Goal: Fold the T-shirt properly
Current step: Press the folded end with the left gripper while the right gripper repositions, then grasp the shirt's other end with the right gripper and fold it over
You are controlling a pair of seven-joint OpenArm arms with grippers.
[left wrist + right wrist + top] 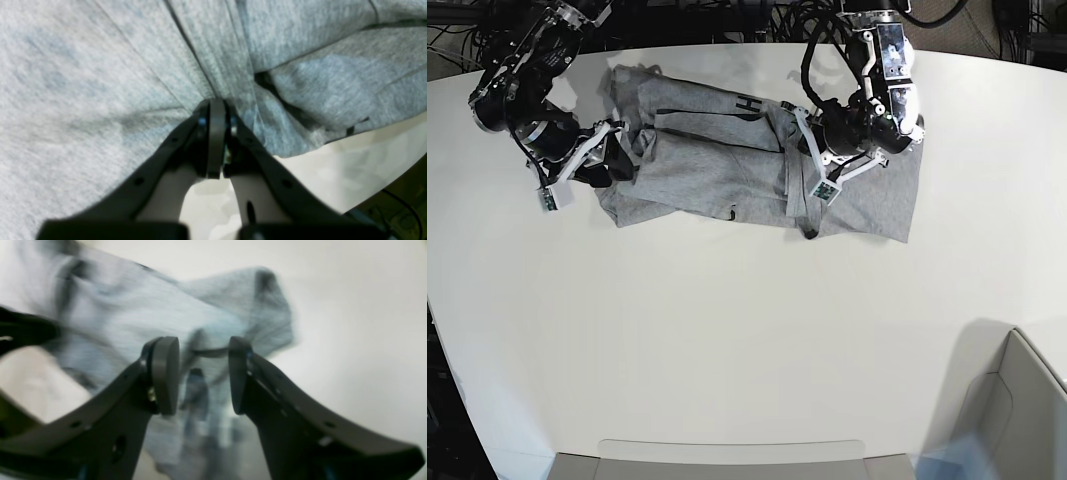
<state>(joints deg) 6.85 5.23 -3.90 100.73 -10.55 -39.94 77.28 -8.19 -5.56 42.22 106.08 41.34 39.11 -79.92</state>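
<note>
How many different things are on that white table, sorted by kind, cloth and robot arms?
T-shirt (grey cloth): 1
Robot arms reaching over the table: 2, the left tool pinched shut on the T-shirt, the right tool open above the cloth
Total: 3

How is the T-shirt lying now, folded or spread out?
Partly folded: the T-shirt lies bunched in overlapping layers on the table, not neat; the left gripper pinches a fold.
</note>
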